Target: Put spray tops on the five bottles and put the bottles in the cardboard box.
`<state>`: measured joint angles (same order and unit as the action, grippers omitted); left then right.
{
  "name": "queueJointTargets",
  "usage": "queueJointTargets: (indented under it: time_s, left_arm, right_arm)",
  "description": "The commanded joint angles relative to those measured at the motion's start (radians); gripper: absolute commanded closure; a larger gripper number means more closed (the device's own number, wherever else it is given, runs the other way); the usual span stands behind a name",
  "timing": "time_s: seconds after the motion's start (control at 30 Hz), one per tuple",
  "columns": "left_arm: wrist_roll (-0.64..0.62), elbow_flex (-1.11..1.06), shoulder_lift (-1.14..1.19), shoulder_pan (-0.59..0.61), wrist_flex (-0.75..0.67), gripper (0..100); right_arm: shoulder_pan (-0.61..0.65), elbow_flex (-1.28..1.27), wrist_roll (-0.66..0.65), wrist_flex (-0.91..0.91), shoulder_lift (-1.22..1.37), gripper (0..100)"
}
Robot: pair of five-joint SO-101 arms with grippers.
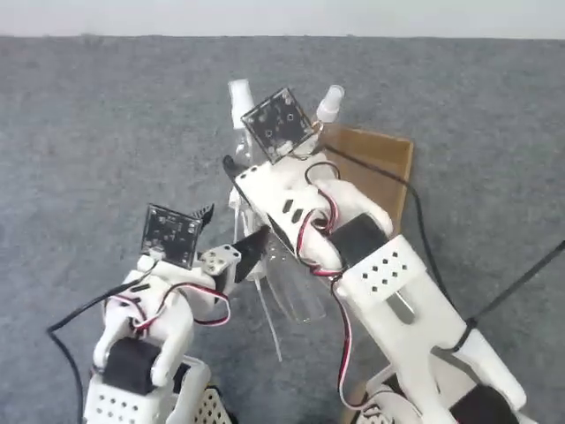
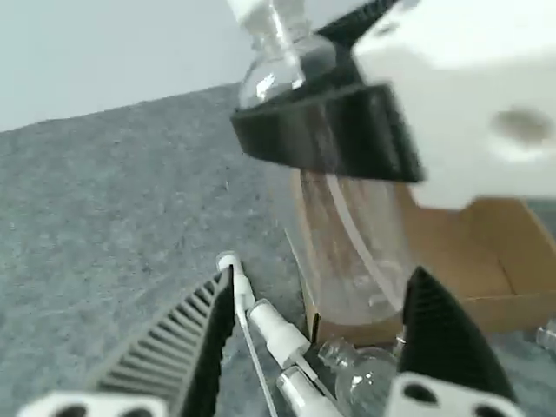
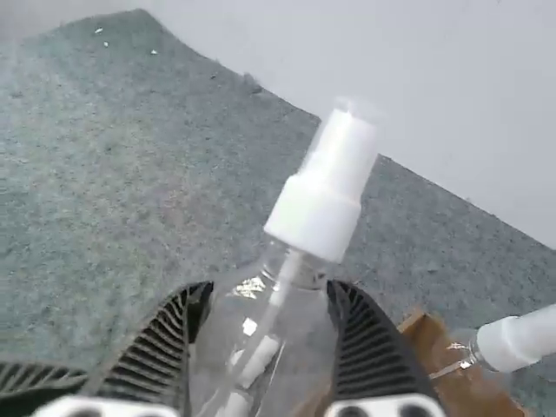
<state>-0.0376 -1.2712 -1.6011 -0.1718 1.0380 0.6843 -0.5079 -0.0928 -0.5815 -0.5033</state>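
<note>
We've got the right gripper (image 3: 269,295) clamped on a clear bottle (image 3: 252,356) with its white spray top (image 3: 323,195) on, held upright just beside the cardboard box (image 1: 380,155) toward the far edge of the grey carpet (image 1: 106,115). Our left gripper (image 2: 324,274) is wide open, holding nothing, well above a loose spray top (image 2: 274,334) and a bare bottle (image 2: 360,378) lying near the box's corner.

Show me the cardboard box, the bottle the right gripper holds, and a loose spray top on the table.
cardboard box (image 1: 388,152): high view, on its bare brown surface.
held bottle (image 3: 252,304): right wrist view, on its clear shoulder below the cap.
loose spray top (image 2: 271,328): left wrist view, on its white collar.
</note>
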Motion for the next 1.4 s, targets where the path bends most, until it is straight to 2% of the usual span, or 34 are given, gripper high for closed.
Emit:
queueJointTargets:
  time_s: [0.0,0.3,0.5,0.63,0.87,1.0,1.1,1.23,1.37]
  left_arm:
    - [0.012,-0.05,-0.012,-0.011,-0.091,70]
    - [0.012,-0.058,-0.015,-0.017,-0.089,70]
    - [0.012,-0.056,-0.017,-0.017,-0.087,70]
    - [0.012,-0.058,-0.017,-0.018,-0.087,70]
    - [0.012,-0.062,-0.017,-0.017,-0.086,70]
    - [0.012,-0.062,-0.017,-0.008,-0.086,70]
    - [0.012,-0.062,-0.017,-0.008,-0.086,75]
    - [0.017,-0.062,-0.017,-0.006,-0.091,86]
    - [0.012,-0.062,-0.017,0.032,-0.095,97]
  right_arm:
    - [0.038,0.089,0.014,-0.117,-0.097,99.3]
    - [0.047,-0.075,0.008,-0.16,-0.325,99.3]
    - [0.016,-0.091,0.006,-0.157,-0.331,99.3]
    - [-0.099,-0.048,-0.003,-0.157,-0.328,99.3]
    - [-0.34,0.049,-0.1,-0.156,-0.22,99.3]
    - [-0.453,0.0,-0.1,-0.058,-0.174,99.3]
    - [-0.512,-0.077,-0.11,0.054,-0.142,99.3]
    - [-0.552,-0.164,-0.187,0.232,-0.071,99.3]
    - [-0.573,-0.181,-0.19,0.366,0.045,99.3]
